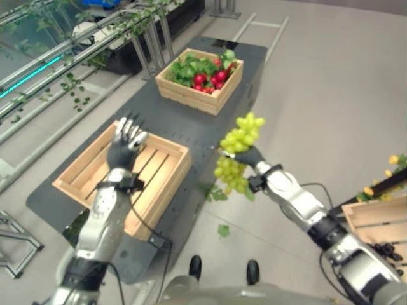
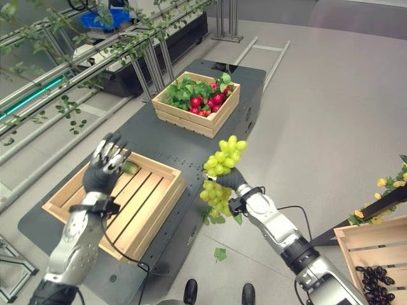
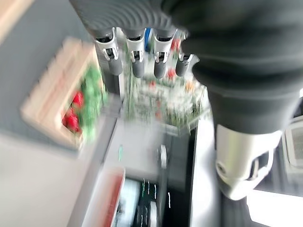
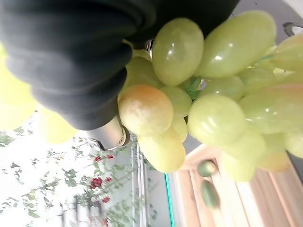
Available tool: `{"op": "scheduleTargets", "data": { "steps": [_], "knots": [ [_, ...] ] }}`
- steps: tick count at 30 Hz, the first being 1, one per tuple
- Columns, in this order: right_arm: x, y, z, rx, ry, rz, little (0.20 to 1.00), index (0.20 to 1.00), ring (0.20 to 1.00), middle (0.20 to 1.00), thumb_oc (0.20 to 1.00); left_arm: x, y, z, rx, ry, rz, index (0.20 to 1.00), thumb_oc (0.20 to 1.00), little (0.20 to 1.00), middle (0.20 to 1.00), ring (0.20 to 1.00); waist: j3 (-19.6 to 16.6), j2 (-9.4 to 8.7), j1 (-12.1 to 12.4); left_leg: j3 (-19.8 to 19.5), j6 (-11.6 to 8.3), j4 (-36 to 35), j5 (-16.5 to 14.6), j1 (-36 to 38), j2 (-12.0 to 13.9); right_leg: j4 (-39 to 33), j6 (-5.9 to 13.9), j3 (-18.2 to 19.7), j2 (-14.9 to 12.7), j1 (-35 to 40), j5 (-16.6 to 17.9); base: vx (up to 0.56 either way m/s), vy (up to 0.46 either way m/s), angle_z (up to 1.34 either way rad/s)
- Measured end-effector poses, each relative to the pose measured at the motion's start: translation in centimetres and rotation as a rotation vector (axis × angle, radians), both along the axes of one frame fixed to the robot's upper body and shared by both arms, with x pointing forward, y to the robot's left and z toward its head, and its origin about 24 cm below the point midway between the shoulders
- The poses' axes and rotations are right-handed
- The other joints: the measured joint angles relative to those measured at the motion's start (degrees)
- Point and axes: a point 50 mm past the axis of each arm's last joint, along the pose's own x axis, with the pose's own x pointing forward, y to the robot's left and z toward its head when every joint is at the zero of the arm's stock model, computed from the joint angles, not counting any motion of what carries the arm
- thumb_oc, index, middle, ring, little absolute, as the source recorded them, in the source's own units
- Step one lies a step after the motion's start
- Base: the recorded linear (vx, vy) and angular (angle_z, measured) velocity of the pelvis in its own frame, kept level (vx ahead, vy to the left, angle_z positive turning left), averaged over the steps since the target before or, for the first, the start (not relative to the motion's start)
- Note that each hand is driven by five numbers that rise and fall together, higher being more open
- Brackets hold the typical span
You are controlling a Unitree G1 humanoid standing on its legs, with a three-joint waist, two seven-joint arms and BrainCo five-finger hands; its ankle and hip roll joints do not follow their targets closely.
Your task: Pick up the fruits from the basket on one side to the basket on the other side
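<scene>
My right hand (image 1: 252, 156) is shut on a bunch of green grapes (image 1: 241, 136), held in the air by the right edge of the dark table (image 1: 191, 130), between the two crates. The grapes (image 4: 203, 118) show close up past that hand. Over the near, light wooden crate (image 1: 162, 194), my left hand (image 1: 128, 143) is raised with straight fingers (image 3: 137, 64) and holds nothing. A small green fruit (image 2: 130, 167) lies in this crate beside the left hand. The far crate (image 1: 191, 98) holds red fruits (image 1: 215, 77) and green leaves.
Metal rails with leafy vines (image 1: 70, 57) run along the table's left side. On the floor at the right stands another wooden crate (image 2: 356, 244) with dark fruits, by a branch with yellow flowers (image 1: 394, 162). A fallen leaf (image 1: 223, 230) lies on the floor.
</scene>
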Motion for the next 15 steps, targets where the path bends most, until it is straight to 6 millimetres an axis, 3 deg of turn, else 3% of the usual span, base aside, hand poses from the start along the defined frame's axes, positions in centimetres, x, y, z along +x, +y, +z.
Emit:
{"op": "scheduleTargets", "data": {
  "steps": [3,6,7,9,10,13,15],
  "knots": [
    [-0.4,-2.3,0.4,-0.010,-0.027,-0.072,0.200,0.200,0.200,0.200,0.200,-2.1,1.6,-4.1,0.039,0.168,0.113,1.000,1.000,1.000,1.000,1.000,0.20,-0.76,-0.22,-0.30,0.02,-0.11,-0.02,0.11,-0.02,-0.03,-0.03,-0.29,-0.06,0.21,-0.20,0.02,0.021,0.05],
    [-0.9,-4.8,0.4,-0.022,-0.030,-0.151,0.200,0.200,0.200,0.200,0.200,-4.7,3.2,-10.2,0.153,0.470,0.183,1.000,1.000,1.000,1.000,1.000,0.33,-1.88,0.04,-0.50,0.01,-0.28,-0.04,0.05,-0.01,-0.03,-0.03,-0.63,-0.08,0.21,-0.35,0.01,0.022,0.03],
    [-1.0,-5.0,0.4,-0.019,-0.032,-0.159,0.200,0.200,0.200,0.200,0.200,-5.0,3.4,-10.9,0.173,0.513,0.185,1.000,1.000,1.000,1.000,1.000,0.32,-2.08,0.04,-0.64,0.02,-0.35,-0.05,0.04,-0.02,-0.04,-0.05,-0.71,-0.10,0.21,-0.41,0.00,0.042,0.06],
    [-1.8,-5.6,0.6,-0.008,-0.045,-0.180,0.200,0.200,0.200,0.200,0.200,-7.9,4.0,-15.7,0.298,0.790,0.172,1.000,1.000,1.000,1.000,1.000,0.30,-3.06,-0.28,-0.90,0.03,-0.46,-0.06,0.07,-0.13,-0.03,0.02,-0.91,-0.18,0.27,-0.54,0.00,0.064,0.05],
    [-2.1,-5.7,0.7,-0.003,-0.054,-0.181,0.200,0.200,0.200,0.200,0.200,-8.9,4.0,-16.8,0.340,0.842,0.173,1.000,1.000,1.000,1.000,1.000,0.34,-3.26,-0.45,-0.88,0.07,-0.47,-0.09,0.08,-0.16,-0.03,0.03,-0.90,-0.22,0.24,-0.55,0.00,0.045,0.01],
    [-2.7,-6.0,0.6,0.007,-0.059,-0.191,0.200,0.200,0.200,0.200,0.200,-7.9,4.2,-16.9,0.413,0.855,0.155,1.000,1.000,1.000,1.000,1.000,0.25,-3.32,-0.26,-0.99,0.08,-0.41,-0.14,0.21,-0.33,-0.03,0.10,-0.92,-0.32,0.49,-0.60,0.00,0.093,0.03],
    [-3.6,-6.4,0.2,0.012,-0.050,-0.205,0.200,0.200,0.200,0.200,0.200,-7.4,3.9,-18.2,0.529,0.910,0.132,1.000,1.000,1.000,1.000,1.000,-0.38,-3.26,-0.62,-0.89,0.17,-0.33,-0.43,0.25,-0.73,0.02,0.37,-0.65,-0.72,0.16,-0.74,-0.01,0.089,-0.02]
  ]
}}
